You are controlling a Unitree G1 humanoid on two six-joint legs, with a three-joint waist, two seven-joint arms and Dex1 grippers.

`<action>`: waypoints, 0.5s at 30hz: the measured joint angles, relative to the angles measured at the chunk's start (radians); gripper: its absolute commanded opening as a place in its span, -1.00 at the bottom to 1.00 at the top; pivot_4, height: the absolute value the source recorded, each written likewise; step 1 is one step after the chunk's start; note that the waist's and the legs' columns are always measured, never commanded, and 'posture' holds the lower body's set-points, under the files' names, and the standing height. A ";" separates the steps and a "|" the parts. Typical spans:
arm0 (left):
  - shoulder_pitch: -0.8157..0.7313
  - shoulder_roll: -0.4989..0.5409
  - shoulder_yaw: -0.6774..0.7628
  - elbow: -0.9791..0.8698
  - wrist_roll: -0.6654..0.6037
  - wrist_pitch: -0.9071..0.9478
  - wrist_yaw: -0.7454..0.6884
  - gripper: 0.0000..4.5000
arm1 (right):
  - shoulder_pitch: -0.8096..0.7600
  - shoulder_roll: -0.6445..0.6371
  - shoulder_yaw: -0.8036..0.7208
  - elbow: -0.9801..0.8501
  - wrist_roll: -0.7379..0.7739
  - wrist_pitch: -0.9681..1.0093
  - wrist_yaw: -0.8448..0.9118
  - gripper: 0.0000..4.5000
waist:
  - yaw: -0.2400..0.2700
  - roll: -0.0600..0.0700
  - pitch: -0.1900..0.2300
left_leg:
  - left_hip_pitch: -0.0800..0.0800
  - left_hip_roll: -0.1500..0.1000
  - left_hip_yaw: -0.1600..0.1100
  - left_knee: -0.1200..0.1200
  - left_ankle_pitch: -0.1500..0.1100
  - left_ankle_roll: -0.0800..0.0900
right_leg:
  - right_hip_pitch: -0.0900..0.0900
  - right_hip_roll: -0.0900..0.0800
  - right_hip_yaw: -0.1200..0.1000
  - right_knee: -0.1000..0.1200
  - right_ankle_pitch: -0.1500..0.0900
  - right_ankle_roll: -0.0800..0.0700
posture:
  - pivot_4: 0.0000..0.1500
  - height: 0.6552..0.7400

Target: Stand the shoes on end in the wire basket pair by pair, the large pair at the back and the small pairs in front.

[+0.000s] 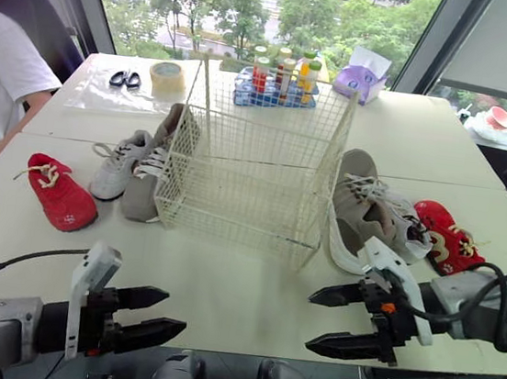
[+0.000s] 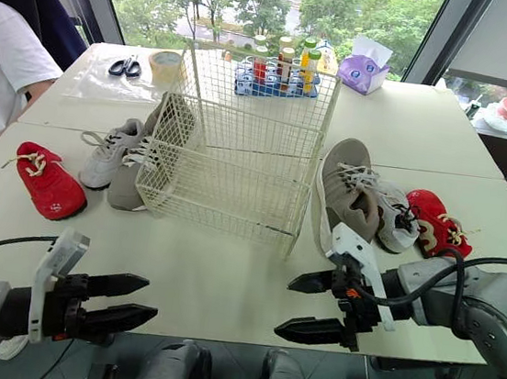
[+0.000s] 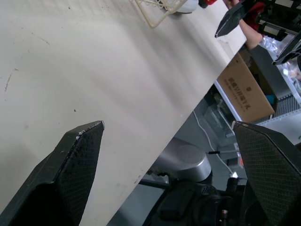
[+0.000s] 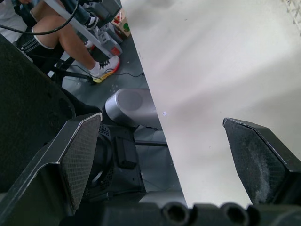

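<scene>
Nothing has gone in so far: the cream wire basket (image 1: 233,207) stands empty in the middle of the white table (image 1: 224,278), and all six shoes lie flat around it. On its left are a small red shoe with cream laces (image 1: 61,192), a small white sneaker (image 1: 118,165) and a large grey shoe (image 1: 146,181) close against the basket's side. On its right lie their mates: a second large grey shoe (image 1: 353,206), a second white sneaker (image 2: 390,227) and a second red shoe (image 1: 447,236). The left gripper (image 1: 174,312) and right gripper (image 1: 309,322) hover at the near table edge, black fingers spread, holding nothing. All three pairs remain, the grey pair first by my reckoning
</scene>
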 measured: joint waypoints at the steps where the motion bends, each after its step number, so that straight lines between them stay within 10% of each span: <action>1: 0.000 0.000 0.000 0.000 0.000 0.000 0.000 1.00 | 0.000 0.000 0.001 0.000 -0.003 0.000 -0.002 1.00 | 0.000 0.000 0.000 | 0.000 0.000 0.000 0.000 0.000 0.000 | 0.000 0.000 0.000 0.000 0.000 0.000 | 1.00 1.00; 15: -0.071 0.000 -0.014 0.018 0.022 0.000 0.018 1.00 | -0.025 0.028 0.032 0.001 -0.080 -0.025 -0.025 1.00 | 0.001 0.000 0.000 | 0.000 0.000 0.000 0.000 0.000 0.000 | 0.000 0.000 0.000 0.000 0.000 0.000 | 1.00 1.00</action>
